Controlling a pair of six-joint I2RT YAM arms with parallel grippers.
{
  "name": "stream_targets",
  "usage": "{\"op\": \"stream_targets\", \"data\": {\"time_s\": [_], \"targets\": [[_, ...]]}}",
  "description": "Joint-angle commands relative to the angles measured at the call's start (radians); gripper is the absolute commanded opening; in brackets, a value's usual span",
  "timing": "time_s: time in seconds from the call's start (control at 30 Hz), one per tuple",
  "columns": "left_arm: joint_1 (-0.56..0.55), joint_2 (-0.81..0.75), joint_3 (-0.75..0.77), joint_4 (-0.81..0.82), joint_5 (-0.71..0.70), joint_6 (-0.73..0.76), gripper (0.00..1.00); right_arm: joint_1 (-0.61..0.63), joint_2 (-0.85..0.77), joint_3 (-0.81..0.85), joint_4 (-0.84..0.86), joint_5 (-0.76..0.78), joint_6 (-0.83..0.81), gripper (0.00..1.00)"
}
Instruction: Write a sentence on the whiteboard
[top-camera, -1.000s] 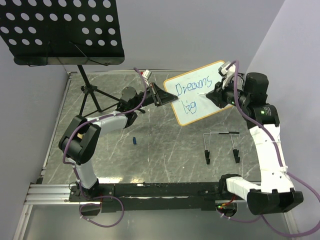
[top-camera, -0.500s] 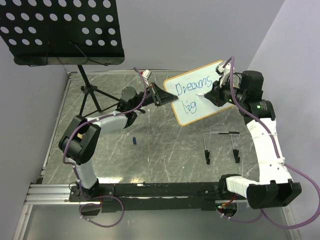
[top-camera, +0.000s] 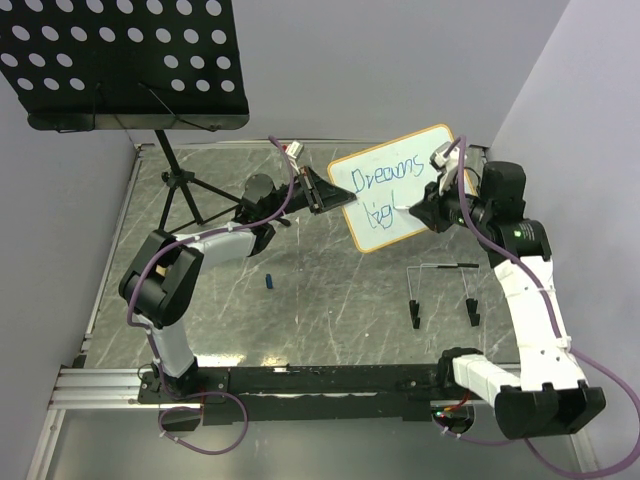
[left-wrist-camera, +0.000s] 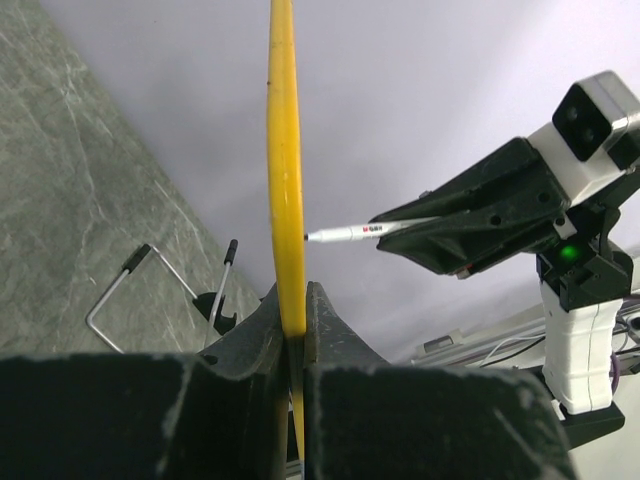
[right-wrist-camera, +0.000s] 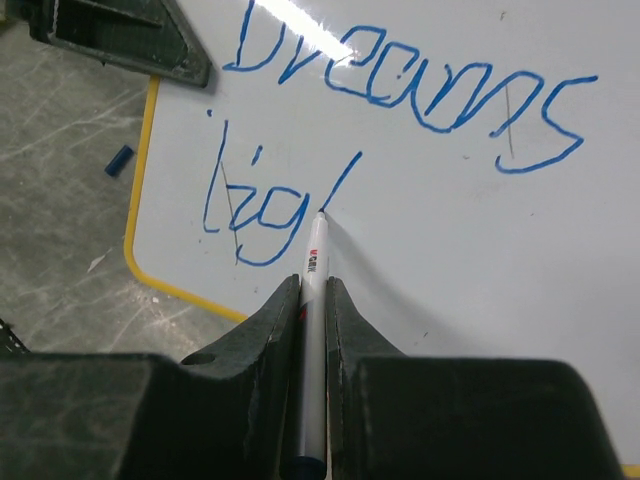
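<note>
The whiteboard (top-camera: 395, 190) has a yellow-tan frame and is held tilted above the table. My left gripper (top-camera: 325, 192) is shut on its left edge; in the left wrist view the board shows edge-on (left-wrist-camera: 285, 180) between the jaws (left-wrist-camera: 292, 310). Blue writing on the board (right-wrist-camera: 400, 85) reads "Dreams" with "lig" and a fresh stroke below it. My right gripper (top-camera: 418, 210) is shut on a white marker (right-wrist-camera: 314, 300), also seen in the top view (top-camera: 405, 207). The marker tip touches the board at the foot of the fresh stroke.
A black perforated music stand (top-camera: 120, 60) with tripod legs (top-camera: 185, 195) stands at the back left. A wire easel stand (top-camera: 445, 290) lies on the table at the right. A small blue marker cap (top-camera: 269, 283) lies on the marble table (top-camera: 300, 310).
My right gripper has moved down across the board with the marker, drawing a new stroke after "lig". The left gripper and board have stayed put.
</note>
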Motion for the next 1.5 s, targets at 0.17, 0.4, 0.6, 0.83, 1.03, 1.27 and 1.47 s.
{"op": "stream_targets", "data": {"time_s": [0.17, 0.4, 0.6, 0.83, 1.03, 1.27, 1.47], "targets": [[-0.002, -0.026, 0.057, 0.159, -0.009, -0.016, 0.01, -0.006, -0.088, -0.060, -0.059, 0.005, -0.045, 0.00], [-0.002, -0.032, 0.054, 0.158, -0.006, -0.016, 0.01, -0.005, -0.033, 0.004, -0.004, -0.009, -0.004, 0.00], [-0.002, -0.034, 0.053, 0.162, -0.002, -0.017, 0.01, -0.005, 0.015, 0.049, 0.036, 0.012, 0.022, 0.00], [-0.004, -0.032, 0.052, 0.167, -0.002, -0.019, 0.01, -0.017, 0.022, 0.054, 0.040, 0.054, 0.022, 0.00], [-0.002, -0.023, 0.054, 0.179, -0.001, -0.025, 0.01, -0.031, -0.010, 0.023, 0.011, 0.051, 0.002, 0.00], [-0.002, -0.023, 0.055, 0.171, -0.001, -0.020, 0.01, -0.034, -0.054, -0.026, -0.059, 0.010, -0.030, 0.00], [-0.004, -0.017, 0.061, 0.171, -0.002, -0.022, 0.01, -0.043, -0.083, -0.051, -0.078, 0.014, -0.045, 0.00]]}}
